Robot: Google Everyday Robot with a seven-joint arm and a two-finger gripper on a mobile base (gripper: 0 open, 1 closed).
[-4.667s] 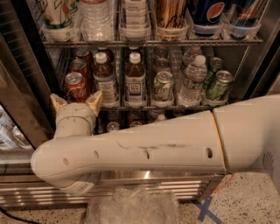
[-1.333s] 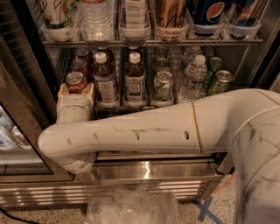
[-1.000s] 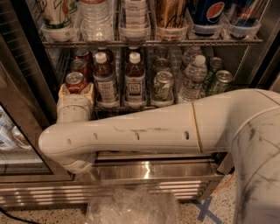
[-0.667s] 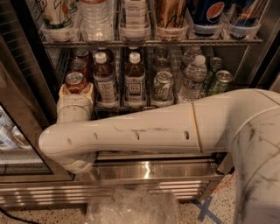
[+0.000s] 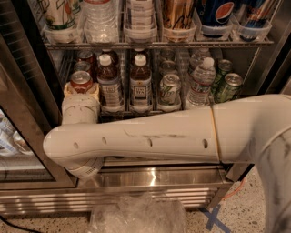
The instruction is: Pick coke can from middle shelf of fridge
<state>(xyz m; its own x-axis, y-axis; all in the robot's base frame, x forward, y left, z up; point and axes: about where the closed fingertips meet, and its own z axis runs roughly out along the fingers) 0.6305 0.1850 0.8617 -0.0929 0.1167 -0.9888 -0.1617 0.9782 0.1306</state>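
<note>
Claw [image 5: 82,89] sits inside the fridge [image 5: 154,178], at the left end of the middle shelf [image 5: 119,114], closed around the coke can [image 5: 82,79]. Its cream fingers [image 5: 67,89] lie against both sides of the can. Only the can's silver top and a band of red show above the claw; the lower part is hidden behind it. Just behind the claw, deeper in the same lane, stand more red cans [image 5: 85,57].

Immediately right of the claw are two brown tea bottles [image 5: 109,84] with white caps, side by side in clear lane trays [image 5: 169,107]. Further right come a green-and-silver can [image 5: 170,88], a clear water bottle [image 5: 200,82], and two more green cans [image 5: 228,86] at the far right.

Above the claw runs the upper wire shelf [image 5: 154,44], holding water bottles, tall cans and a Pepsi can [image 5: 213,11].

Below the claw the wrist turns into the white arm [image 5: 150,141], which stretches away to the right across the fridge's lower front. Left of the claw stands the open glass door [image 5: 18,136]. Below the arm, on the speckled floor, lies crumpled clear plastic [image 5: 136,214], with blue tape [image 5: 213,219] to its right.
</note>
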